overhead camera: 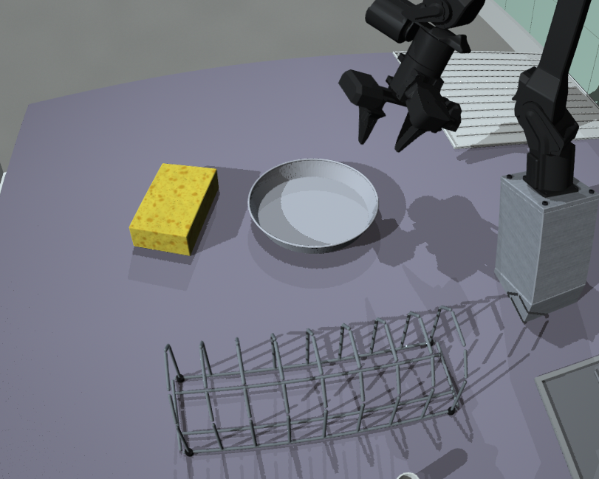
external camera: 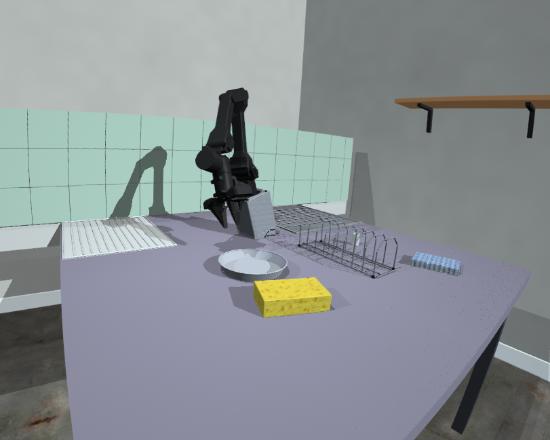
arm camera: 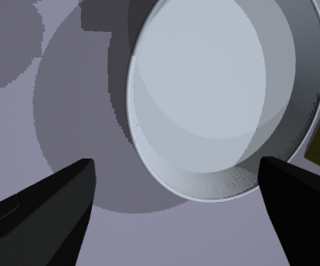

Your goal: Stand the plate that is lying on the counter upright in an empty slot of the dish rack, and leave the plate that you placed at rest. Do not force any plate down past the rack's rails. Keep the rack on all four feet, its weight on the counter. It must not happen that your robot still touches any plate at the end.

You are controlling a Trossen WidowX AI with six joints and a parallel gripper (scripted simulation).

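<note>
Counter [overhead camera: 86,313]: wide purple-grey top carrying all items below.

Arm [overhead camera: 553,100]: black, jointed, mounted on a grey block pedestal [overhead camera: 518,265] at the counter's far side in the exterior view.

Draining mat [overhead camera: 512,100]: ribbed, pale, lying flat behind the arm's wrist.

Dish rack [overhead camera: 320,380]: grey wire, on its feet, every slot vacant, well apart from the plate.

Plate [overhead camera: 312,204]: grey, shallow, lying flat on the counter between sponge and pedestal, rim up.

Sponge [overhead camera: 173,209]: yellow block, just beside the plate, not touching.

Gripper [overhead camera: 387,134]: hovering above the counter near the plate's rim, tips pointing down, jaws partly parted, holding nothing.
</note>
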